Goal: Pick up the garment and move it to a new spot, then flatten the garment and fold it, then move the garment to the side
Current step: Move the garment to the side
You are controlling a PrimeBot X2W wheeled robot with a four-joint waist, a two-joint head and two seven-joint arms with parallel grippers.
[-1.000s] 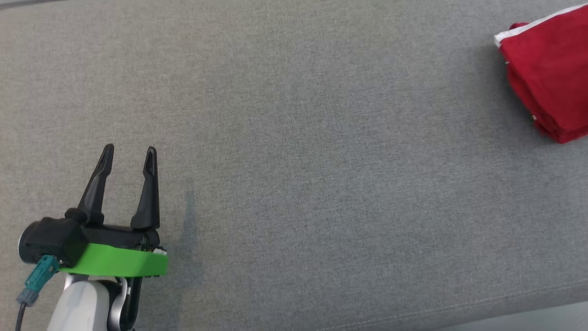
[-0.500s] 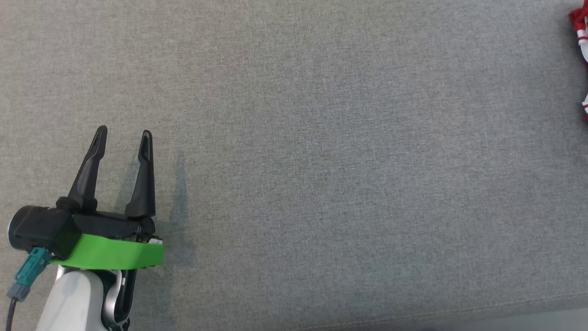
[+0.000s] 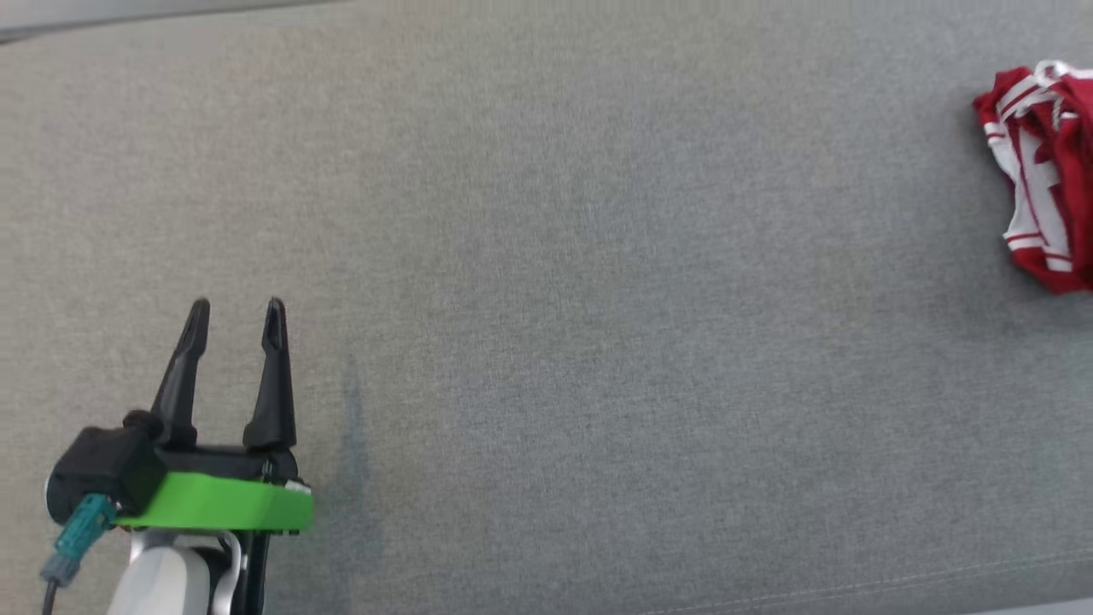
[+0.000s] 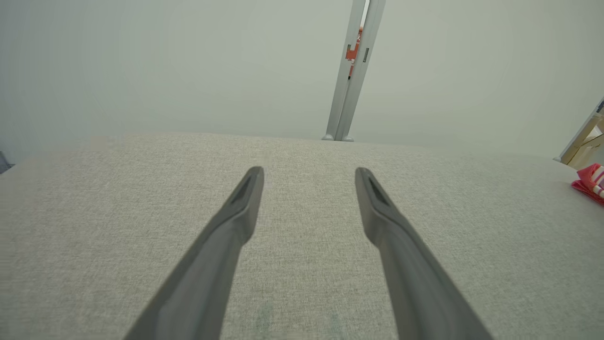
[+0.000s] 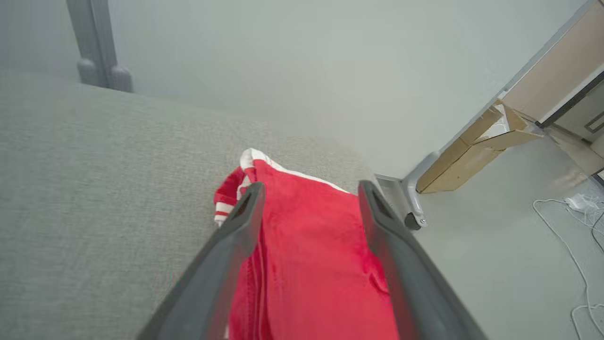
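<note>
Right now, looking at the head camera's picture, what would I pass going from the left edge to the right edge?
The robot's open left hand → a long bare stretch of grey fabric surface → the crumpled red-and-white garment at the right edge.

We see the garment (image 3: 1037,171) at the right edge of the head view as bright red, banded with white stripes and white trim. The fabric surface (image 3: 546,256) under it is a mottled light grey weave. At lower left, the left gripper (image 3: 237,306) is black, with a vivid green band (image 3: 218,504) at its base, a teal connector (image 3: 81,534) beside that, and a pale grey forearm (image 3: 162,585) below. In the right wrist view the right gripper (image 5: 311,186) looks dark grey. At the upper right of that view we note tan cardboard (image 5: 472,156), with a white cable (image 5: 566,236) at the right edge on pale flooring.
</note>
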